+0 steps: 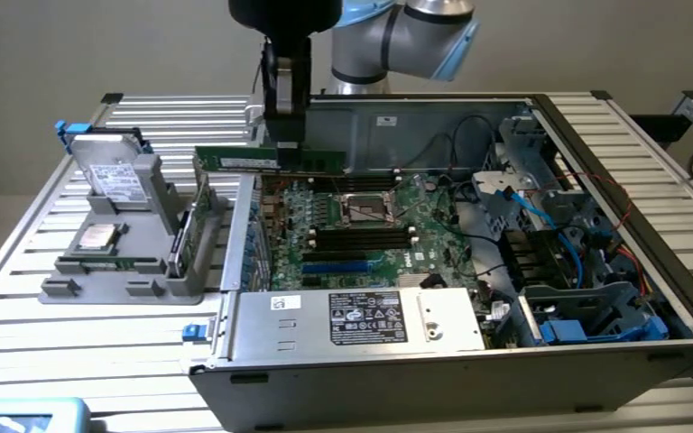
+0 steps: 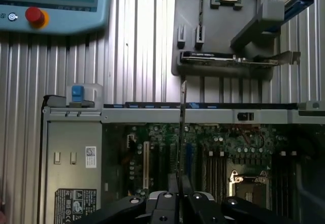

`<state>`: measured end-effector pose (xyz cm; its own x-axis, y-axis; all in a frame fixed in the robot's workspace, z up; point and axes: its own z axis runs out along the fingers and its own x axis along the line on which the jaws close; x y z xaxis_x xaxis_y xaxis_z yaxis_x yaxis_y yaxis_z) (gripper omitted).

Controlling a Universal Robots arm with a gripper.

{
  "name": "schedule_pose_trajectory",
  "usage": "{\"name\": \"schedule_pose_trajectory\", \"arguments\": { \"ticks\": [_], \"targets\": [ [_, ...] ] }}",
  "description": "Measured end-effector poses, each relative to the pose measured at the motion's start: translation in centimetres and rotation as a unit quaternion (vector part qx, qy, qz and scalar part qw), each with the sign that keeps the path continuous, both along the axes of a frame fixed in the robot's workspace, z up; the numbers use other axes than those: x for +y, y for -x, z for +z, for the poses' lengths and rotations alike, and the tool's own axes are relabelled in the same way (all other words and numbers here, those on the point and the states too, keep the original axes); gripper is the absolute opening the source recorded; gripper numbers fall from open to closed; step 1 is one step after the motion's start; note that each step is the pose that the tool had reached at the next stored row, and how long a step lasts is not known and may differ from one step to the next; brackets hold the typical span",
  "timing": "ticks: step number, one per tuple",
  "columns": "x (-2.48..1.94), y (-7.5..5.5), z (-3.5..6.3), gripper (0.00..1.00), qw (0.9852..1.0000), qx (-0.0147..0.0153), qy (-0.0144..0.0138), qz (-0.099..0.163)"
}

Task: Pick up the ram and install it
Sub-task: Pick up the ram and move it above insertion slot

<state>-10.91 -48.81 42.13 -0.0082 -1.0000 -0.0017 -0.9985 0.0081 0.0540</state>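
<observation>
**While the Stick Hangs over the Case Wall**

While the ram [image 1: 238, 160], a slim green memory stick with black chips, is clenched near its middle by the black claw [image 1: 284, 146], it is held level in the air. It hangs above the wall of the open grey computer case [image 1: 443, 379] that faces the grey parts holder [image 1: 118, 287]. In the wrist view the ram [image 2: 183, 127] is seen edge-on, rising from the claw [image 2: 179, 198].

The step is judged to be the carry toward the black memory slots [image 1: 359, 238] on the green motherboard [image 1: 437, 225]. It is best done with the stick level and its length lined up with those slots, to which it looks roughly parallel.

The case wall below must be cleared. The metal processor socket [image 1: 364, 207] lies just beside the slots, and blue cables [image 1: 527, 203] run nearby. The holder stands by the edge of the slatted aluminium bench [image 1: 33, 361] on the exterior view's left. A silver power supply box [image 1: 359, 317] sits at the case's near side.
</observation>
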Motion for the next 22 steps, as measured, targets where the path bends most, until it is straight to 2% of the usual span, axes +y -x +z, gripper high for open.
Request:
{"name": "schedule_pose_trajectory", "arguments": {
  "ticks": [2,5,11,14,16,20,22],
  "targets": [
    [0.19,-0.9,-0.16,0.14,1.0000,0.0000,0.0000,0.000],
    [0.72,-2.2,-0.56,0.14,1.0000,0.0000,0.0000,0.000],
    [2.14,-3.7,-1.31,0.14,1.0000,-0.0009,0.0000,0.001],
    [2.72,-4.2,-1.52,0.14,1.0000,-0.0037,0.0000,0.001],
    [3.03,-4.5,-1.63,0.14,1.0000,-0.0066,0.0000,0.002],
    [3.42,-4.9,-1.88,0.14,0.9999,-0.0131,0.0000,0.005],
    [3.58,-5.3,-2.06,0.14,0.9999,-0.0139,0.0000,0.007]
  ]
}}
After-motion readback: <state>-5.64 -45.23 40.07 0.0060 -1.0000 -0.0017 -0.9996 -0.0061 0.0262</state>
